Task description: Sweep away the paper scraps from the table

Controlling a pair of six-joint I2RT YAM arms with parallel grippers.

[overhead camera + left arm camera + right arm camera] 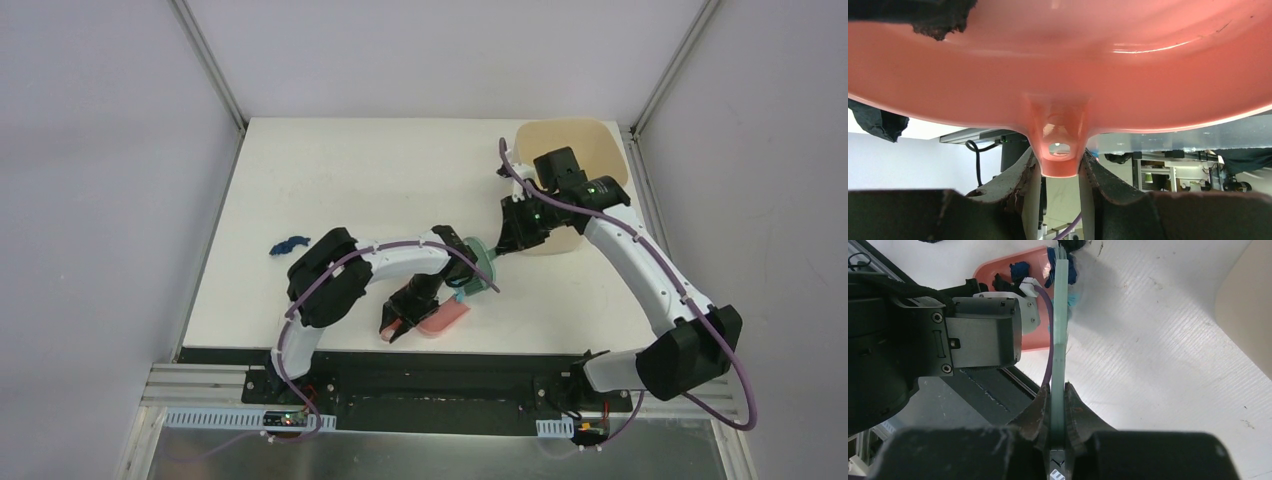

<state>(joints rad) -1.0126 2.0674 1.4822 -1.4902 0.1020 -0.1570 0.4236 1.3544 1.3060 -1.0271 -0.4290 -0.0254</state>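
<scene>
White flat bench [380, 170], left claw [1060, 172] clamped on handle of pink plastic dustpan [447, 318], right claw [1058, 405] clamped on teal hand brush [1060, 315], dark blue crumpled paper scraps [1018, 269] in dustpan, one blue wad [290, 243] on bench, left side.

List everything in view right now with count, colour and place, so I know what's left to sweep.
loose paper scraps: several, one dark blue, left side of the table, away from both arms, and black ones by the dustpan
paper scraps in the dustpan: several, dark blue and black, exact count unclear
dustpan: one, pink, at the table's near edge, centre
hand brush: one, teal, head right beside the dustpan
bin: one, beige, far right corner
table: one, white
left tool: black, shut on the dustpan's handle
right tool: black, shut on the hand brush's handle
</scene>
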